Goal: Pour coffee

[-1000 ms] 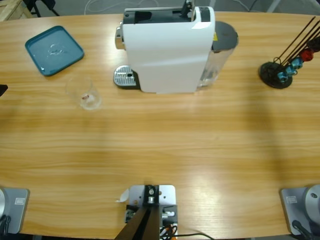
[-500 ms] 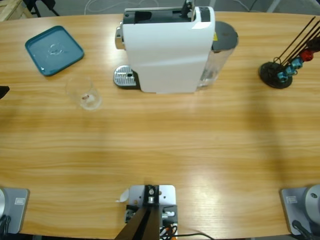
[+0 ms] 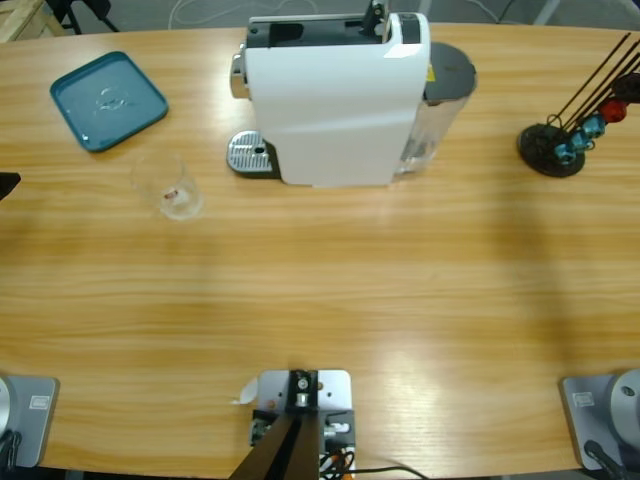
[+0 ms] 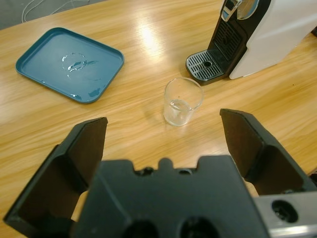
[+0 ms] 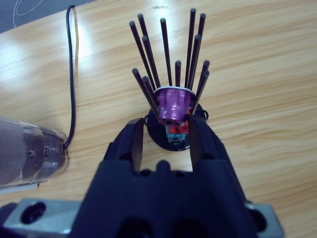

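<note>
glass (image 4: 183,101) upright left of coffee machine (image 3: 335,98), thin, fragile, slippery; grip mid-wall | left end effector (image 4: 167,144) jaws apart, empty | right end effector (image 5: 166,130) clamped on purple capsule (image 5: 173,104)

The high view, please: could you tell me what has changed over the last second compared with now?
Almost nothing. A dark tip at the table's left edge has drifted slightly downward in the picture. Nothing was taken hold of or let go. The glass, teal tray, coffee machine and capsule stand all stayed where they were.
</note>
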